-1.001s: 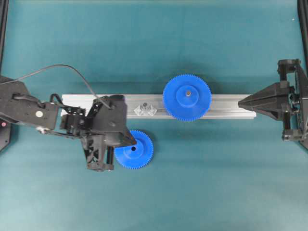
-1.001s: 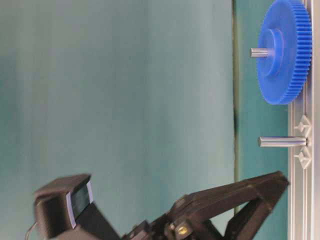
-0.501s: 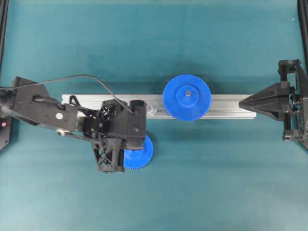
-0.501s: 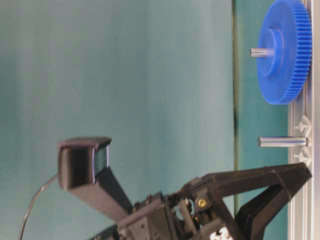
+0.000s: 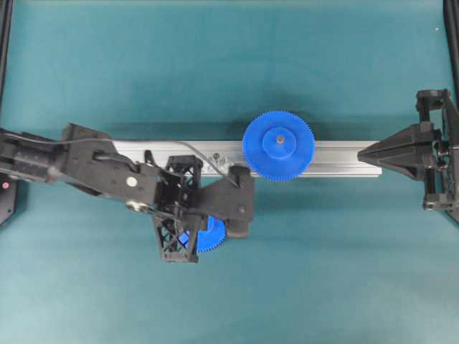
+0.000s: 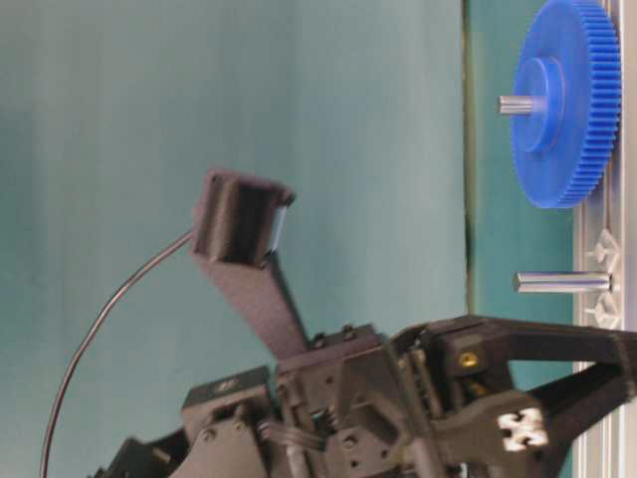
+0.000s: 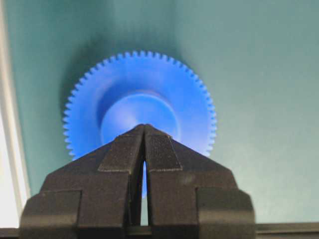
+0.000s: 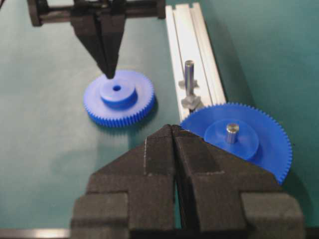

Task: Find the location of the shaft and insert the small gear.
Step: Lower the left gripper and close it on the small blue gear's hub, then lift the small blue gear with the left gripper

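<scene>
— Where's your small gear (image 8: 118, 97)?
— Flat on the mat beside the rail (image 8: 185, 40), left gripper (image 8: 109, 73) pinched shut, empty, tips at its hub.
— And the shaft (image 8: 189, 75)?
— Upright on the rail, near the large gear (image 8: 239, 137); your right gripper (image 8: 173, 130) is closed, holding nothing.

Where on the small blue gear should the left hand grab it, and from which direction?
Grip the small gear by its raised round hub, coming straight down from above. It lies flat on the table, so the toothed rim sits too low to pinch easily, while the hub stands up with two opposite sides free. The left hand hangs over the hub with its fingers together, so it would probably need to open first.
</scene>
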`<action>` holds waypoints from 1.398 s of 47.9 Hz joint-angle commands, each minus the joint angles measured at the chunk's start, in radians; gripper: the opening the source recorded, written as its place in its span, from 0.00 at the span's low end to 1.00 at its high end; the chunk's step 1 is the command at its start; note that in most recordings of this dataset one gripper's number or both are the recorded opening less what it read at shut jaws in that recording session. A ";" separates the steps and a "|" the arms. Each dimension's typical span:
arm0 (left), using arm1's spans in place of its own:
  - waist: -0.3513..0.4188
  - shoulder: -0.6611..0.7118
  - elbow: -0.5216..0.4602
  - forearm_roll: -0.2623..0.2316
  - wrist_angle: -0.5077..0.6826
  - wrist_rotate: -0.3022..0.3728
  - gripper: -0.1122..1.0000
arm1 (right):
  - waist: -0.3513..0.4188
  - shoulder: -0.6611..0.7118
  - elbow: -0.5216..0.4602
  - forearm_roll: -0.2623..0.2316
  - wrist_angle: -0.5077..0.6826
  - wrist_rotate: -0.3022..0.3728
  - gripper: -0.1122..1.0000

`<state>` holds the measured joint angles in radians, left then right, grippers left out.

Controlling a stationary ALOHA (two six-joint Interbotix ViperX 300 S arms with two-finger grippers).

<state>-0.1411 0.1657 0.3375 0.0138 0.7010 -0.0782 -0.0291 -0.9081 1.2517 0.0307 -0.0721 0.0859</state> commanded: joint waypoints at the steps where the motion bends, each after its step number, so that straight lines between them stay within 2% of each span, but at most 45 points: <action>1: -0.012 -0.003 -0.037 0.003 0.012 0.011 0.08 | 0.000 0.003 -0.011 0.002 -0.011 0.011 0.11; 19: -0.012 -0.005 -0.044 0.003 0.071 0.038 0.08 | -0.005 0.003 -0.011 0.002 -0.011 0.009 0.11; 40: -0.009 0.008 -0.044 0.006 0.057 0.029 0.09 | -0.006 0.003 -0.006 0.000 -0.011 0.011 0.11; 47: -0.003 0.008 -0.044 0.006 0.060 0.025 0.15 | -0.006 0.003 -0.003 0.002 -0.012 0.011 0.11; 52: 0.002 0.012 -0.044 0.006 0.060 0.018 0.32 | -0.006 0.003 -0.002 0.002 -0.011 0.011 0.11; 61: 0.009 0.020 -0.043 0.006 0.044 -0.008 0.81 | -0.006 0.003 -0.002 0.000 -0.011 0.011 0.11; 64: 0.008 0.020 -0.044 0.006 0.025 -0.006 0.91 | -0.006 0.003 -0.002 0.002 -0.011 0.011 0.11; 67: 0.009 0.023 -0.044 0.008 0.021 -0.005 0.94 | -0.006 0.003 -0.002 0.000 -0.011 0.011 0.11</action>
<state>-0.1304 0.2025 0.3099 0.0169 0.7332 -0.0844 -0.0337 -0.9097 1.2609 0.0307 -0.0752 0.0859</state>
